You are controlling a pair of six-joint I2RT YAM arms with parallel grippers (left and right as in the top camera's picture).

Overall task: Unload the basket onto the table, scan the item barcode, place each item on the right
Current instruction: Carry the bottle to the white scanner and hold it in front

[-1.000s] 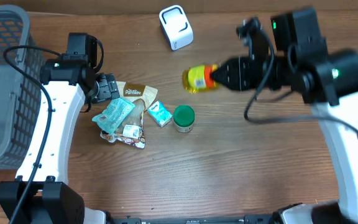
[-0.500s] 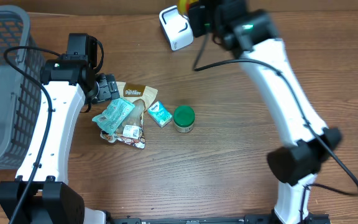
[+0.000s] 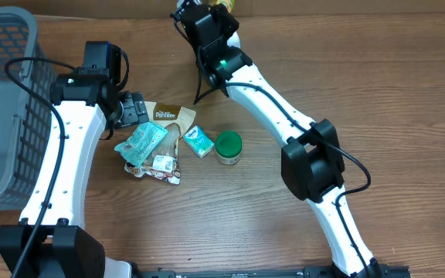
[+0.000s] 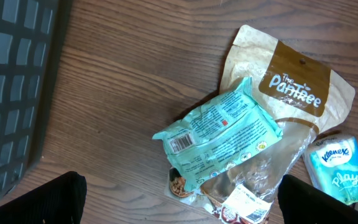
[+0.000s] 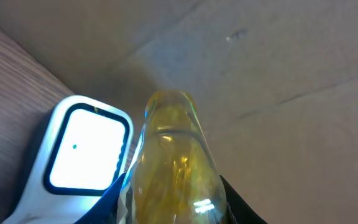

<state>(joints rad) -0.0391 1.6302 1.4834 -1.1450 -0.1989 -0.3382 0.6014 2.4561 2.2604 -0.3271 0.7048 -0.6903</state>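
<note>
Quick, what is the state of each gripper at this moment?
Left gripper: jaws open, holding nothing.
Right gripper: jaws closed on the yellow bottle.

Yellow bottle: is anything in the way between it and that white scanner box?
Nothing visible does. In the right wrist view the yellow bottle, gripped by the right tool, is right next to the white scanner, with no object between them.

Basket walls left edge, packets clustered centre, bare table right.
</note>
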